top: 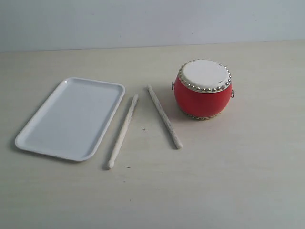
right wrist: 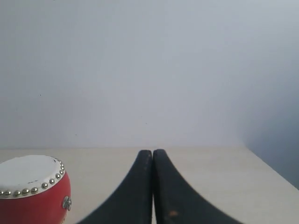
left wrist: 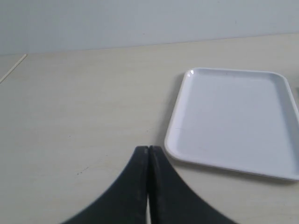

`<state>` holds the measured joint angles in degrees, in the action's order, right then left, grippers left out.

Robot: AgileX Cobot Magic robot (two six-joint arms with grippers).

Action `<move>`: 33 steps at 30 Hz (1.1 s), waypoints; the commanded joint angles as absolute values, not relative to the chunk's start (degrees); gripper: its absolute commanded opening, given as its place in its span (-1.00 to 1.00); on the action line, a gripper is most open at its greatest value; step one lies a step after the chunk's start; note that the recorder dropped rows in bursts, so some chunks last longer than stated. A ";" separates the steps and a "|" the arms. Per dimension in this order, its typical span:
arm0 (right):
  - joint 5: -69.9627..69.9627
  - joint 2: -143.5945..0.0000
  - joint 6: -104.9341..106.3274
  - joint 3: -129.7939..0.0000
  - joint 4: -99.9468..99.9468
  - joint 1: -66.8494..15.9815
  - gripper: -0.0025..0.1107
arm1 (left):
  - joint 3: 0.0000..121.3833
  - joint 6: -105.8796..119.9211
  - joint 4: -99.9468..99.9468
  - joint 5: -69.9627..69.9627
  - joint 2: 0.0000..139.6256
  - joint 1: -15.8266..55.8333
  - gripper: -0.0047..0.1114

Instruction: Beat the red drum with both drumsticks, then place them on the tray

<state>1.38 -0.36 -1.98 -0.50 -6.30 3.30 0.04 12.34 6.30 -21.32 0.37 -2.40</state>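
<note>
Both hands are shut tight, jaws pressed together, nothing gripped. The left hand (left wrist: 148, 148) is over the bare pale wooden desk (top: 238, 181), near a corner of the flat white rectangular tray (top: 71, 117) and clear of its rim. The right hand (right wrist: 153, 150) is beside the small glossy red barrel drum (top: 202, 90), apart from it. Exterior view: the drum stands upright on the desk, right of centre, white head up, studs round the rim. Two thin pale cream wooden drumsticks lie flat between tray and drum, apart, spreading wider toward the camera. The tray-side stick (top: 123, 130) lies just beside the tray rim, rounded tip nearest the camera. The drum-side stick (top: 164, 116) lies near the drum, not touching.
</note>
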 commanded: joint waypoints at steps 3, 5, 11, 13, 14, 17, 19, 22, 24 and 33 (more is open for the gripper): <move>-4.69 0.00 -4.99 -0.26 -2.87 3.74 -0.96 | 0.00 12.39 6.18 -21.10 0.00 -2.33 -0.92; -7.95 0.00 -8.70 -0.26 0.41 3.74 -0.96 | 0.00 12.39 6.18 -21.10 0.00 -2.33 -0.92; -17.28 0.00 -16.34 -0.37 8.93 3.74 -0.96 | 0.00 12.39 6.18 -21.10 0.00 -2.33 -0.92; -19.70 0.00 -18.82 -0.37 9.30 3.74 -0.96 | 0.00 12.39 6.18 -21.10 0.00 -2.33 -0.92; -20.75 0.00 -20.17 -0.37 9.30 3.74 -0.96 | 0.00 12.39 6.18 -21.10 0.00 -2.33 -0.92; -24.99 0.00 -22.84 -0.37 9.41 3.74 -0.96 | 0.00 12.39 6.18 -21.10 0.00 -2.33 -0.92; -29.08 0.00 -24.91 -0.45 12.15 3.74 -0.96 | 0.00 12.39 6.18 -21.10 0.00 -2.33 -0.92; -32.55 0.00 -29.10 -3.11 17.40 3.74 -0.96 | 0.00 12.39 6.18 -21.10 0.00 -2.33 -0.92; -30.68 -2.24 -28.98 -7.78 20.37 3.74 -0.96 | 0.00 12.39 6.18 -21.10 0.00 -2.33 -0.92; -0.62 -30.01 -25.63 -37.97 4.27 3.74 -0.96 | 0.00 12.39 6.18 -21.10 0.00 -2.33 -0.92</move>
<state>-14.77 -20.87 -26.53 -29.78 12.13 3.30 0.04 12.34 6.30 -21.32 0.37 -2.40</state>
